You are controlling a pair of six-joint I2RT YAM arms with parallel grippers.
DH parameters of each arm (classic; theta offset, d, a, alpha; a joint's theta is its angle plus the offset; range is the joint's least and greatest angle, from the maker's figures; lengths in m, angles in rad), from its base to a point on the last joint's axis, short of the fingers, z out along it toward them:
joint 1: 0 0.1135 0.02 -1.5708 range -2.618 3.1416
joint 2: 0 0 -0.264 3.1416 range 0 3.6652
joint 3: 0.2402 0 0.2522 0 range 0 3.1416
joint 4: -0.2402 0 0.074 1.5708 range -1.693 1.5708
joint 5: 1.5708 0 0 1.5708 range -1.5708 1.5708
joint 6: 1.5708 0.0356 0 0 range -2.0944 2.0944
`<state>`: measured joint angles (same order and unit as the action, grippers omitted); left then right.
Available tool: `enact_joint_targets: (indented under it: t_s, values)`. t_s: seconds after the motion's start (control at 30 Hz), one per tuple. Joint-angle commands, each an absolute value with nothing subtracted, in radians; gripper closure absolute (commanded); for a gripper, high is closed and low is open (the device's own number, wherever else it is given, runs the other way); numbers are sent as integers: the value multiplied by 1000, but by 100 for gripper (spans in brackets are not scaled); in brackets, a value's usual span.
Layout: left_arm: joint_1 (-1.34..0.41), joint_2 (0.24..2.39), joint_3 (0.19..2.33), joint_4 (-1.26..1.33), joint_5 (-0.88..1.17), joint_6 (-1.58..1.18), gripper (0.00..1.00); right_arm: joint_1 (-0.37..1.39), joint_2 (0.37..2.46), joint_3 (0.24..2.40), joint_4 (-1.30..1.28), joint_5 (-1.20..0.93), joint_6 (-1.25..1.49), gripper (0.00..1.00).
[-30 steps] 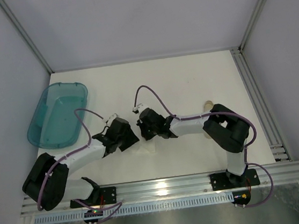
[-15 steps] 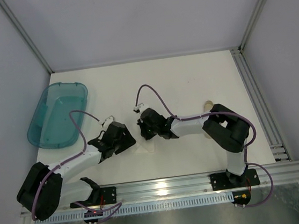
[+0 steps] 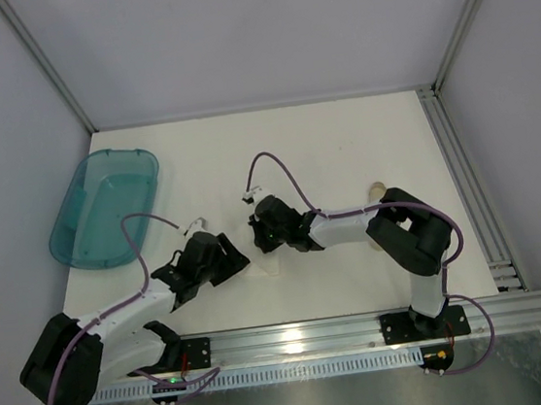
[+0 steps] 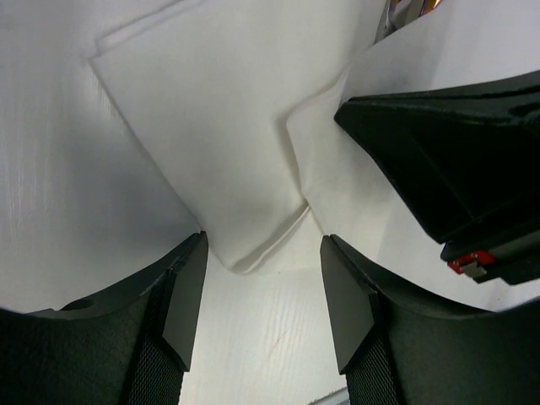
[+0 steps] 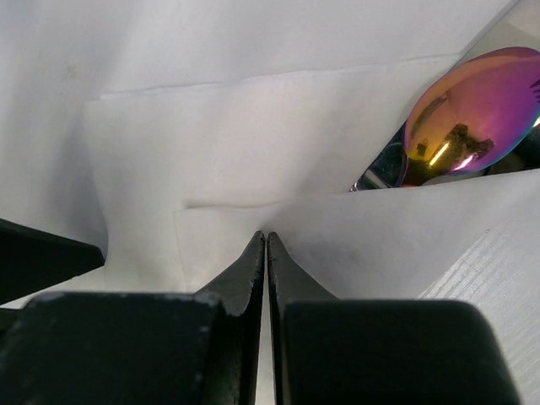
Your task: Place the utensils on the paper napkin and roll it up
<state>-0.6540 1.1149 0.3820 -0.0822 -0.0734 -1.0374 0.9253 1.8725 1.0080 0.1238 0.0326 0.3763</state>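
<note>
Paper napkin (image 4: 194, 126) part-folded, near the tabletop's (image 3: 342, 145) front edge
Over its corner the left fingers (image 4: 181, 287) hang released; the right fingers (image 5: 245, 278) are clenched, tips at the flap's edge, an iridescent spoon (image 5: 472, 110) peeking out beneath.

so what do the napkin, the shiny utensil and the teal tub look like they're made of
Napkin: thin matte white paper, going by its soft folds and layered edges.
Utensil: probably polished metal with a rainbow coating; its rounded end mirrors the surroundings in purple and gold.
Tub: translucent teal plastic, glossy; the table shows through it.
</note>
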Motion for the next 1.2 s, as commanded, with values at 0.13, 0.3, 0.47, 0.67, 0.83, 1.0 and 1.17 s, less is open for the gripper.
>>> enact_joint_targets:
  t_s: [0.13, 0.3, 0.47, 0.67, 0.83, 1.0, 1.17]
  values:
    - [-653, 980, 242, 112, -6, -1108, 41, 920, 1898, 985, 118, 32, 387, 96]
    - [-653, 985, 239, 138, -6, -1088, 38, 919, 1898, 979, 124, 34, 388, 96]
    - [-653, 997, 307, -46, -93, -1071, 42, 920, 1898, 976, 129, 28, 394, 96]
    - [-653, 1018, 383, -247, -271, -1052, 43, 920, 1885, 962, 141, 26, 397, 96]
    - [-650, 1109, 457, -264, -344, -974, 41, 920, 1881, 954, 147, 25, 397, 96]
    - [-641, 1199, 491, -204, -319, -936, 39, 919, 1875, 943, 160, 23, 397, 96]
    - [-641, 1256, 480, -106, -232, -951, 39, 919, 1876, 942, 167, 21, 397, 96]
